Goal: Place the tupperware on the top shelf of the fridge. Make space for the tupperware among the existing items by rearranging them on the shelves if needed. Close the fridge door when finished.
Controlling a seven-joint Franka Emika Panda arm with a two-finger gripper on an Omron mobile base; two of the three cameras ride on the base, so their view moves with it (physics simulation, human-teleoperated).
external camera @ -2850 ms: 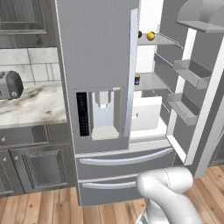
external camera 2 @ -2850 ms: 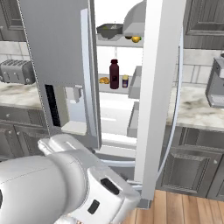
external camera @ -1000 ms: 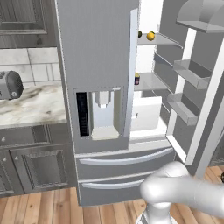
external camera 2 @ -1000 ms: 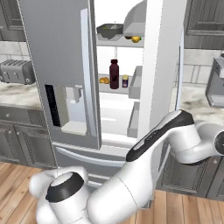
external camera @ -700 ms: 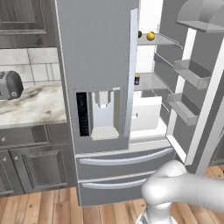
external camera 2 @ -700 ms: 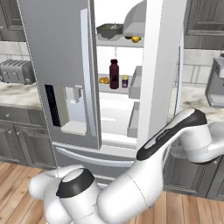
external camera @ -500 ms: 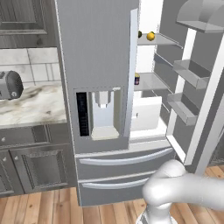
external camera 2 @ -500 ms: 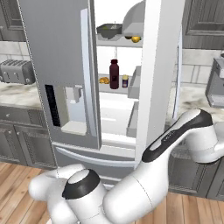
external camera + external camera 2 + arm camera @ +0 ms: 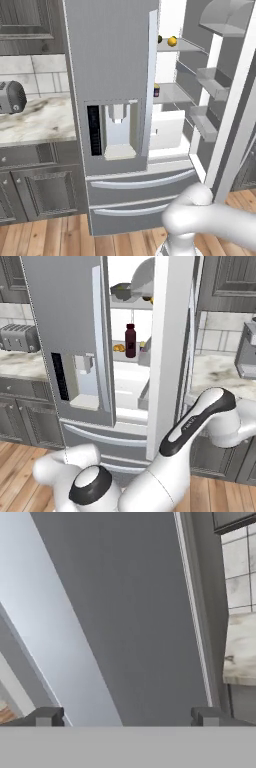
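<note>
Fridge (image 9: pixel 65 331): grey steel, French-door, dispenser panel on the closed left door; right door (image 9: pixel 170 356) swung open, seen edge-on in the right base view; two wide drawers below.

Top shelf (image 9: pixel 131 302): carries the tupperware (image 9: pixel 121 291), a dark open box, with a yellow fruit (image 9: pixel 172 41) beside it toward the right.

Lower shelf (image 9: pixel 125 355): holds a dark maroon bottle (image 9: pixel 130 341) standing upright, orange fruit (image 9: pixel 119 347) just left of it, and a small can (image 9: pixel 156 90) to its right.

Door bins (image 9: pixel 210 82): short grey, stacked on the inside of the open door.

Gripper (image 9: pixel 128 716): jaws spread wide, nothing between the fingertips (image 9: pixel 49 716); faces the grey outer face of the open door at close range, with marble counter (image 9: pixel 240 654) and tiled wall at the right edge of the hand view.

Toaster (image 9: pixel 20 337): on the counter left of the fridge.
</note>
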